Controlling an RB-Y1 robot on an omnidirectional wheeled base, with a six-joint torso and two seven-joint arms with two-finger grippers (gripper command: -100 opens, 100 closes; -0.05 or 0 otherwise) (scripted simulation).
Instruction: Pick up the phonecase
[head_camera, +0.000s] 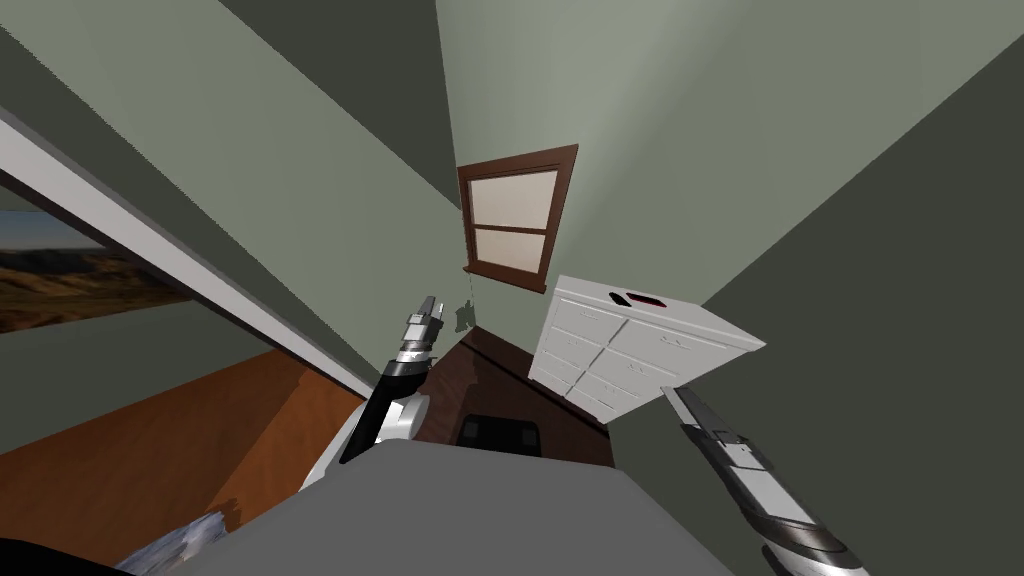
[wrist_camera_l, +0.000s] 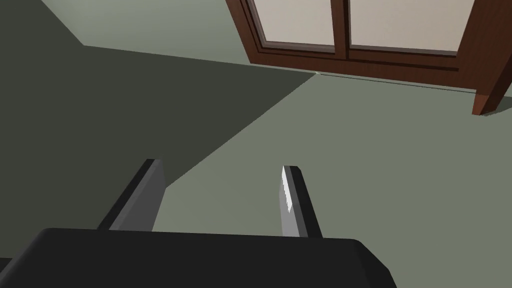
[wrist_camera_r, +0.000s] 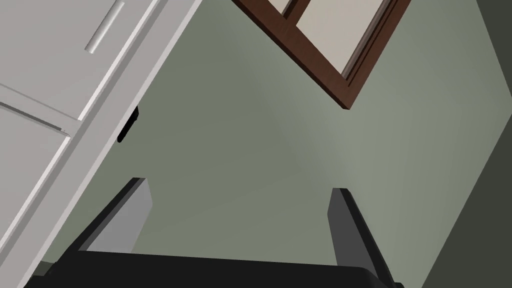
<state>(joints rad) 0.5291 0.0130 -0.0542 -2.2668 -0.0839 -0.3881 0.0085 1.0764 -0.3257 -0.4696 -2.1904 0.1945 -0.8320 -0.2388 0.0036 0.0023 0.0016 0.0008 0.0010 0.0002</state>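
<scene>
Right hand (wrist_camera_r: 240, 187): fingers apart, nothing between them; I held it low before the white dresser (head_camera: 600, 365), beside its drawer fronts. Left hand (wrist_camera_l: 222, 166): fingers likewise apart and empty; I held it raised at my left, near the wall. Phonecase (head_camera: 642, 299): dark with a red rim, it lay flat on the dresser's top toward the back edge by the wall, well apart from both my hands. Dresser: drawers with bar handles; it stood just right of the brown-framed window (head_camera: 510, 220).
</scene>
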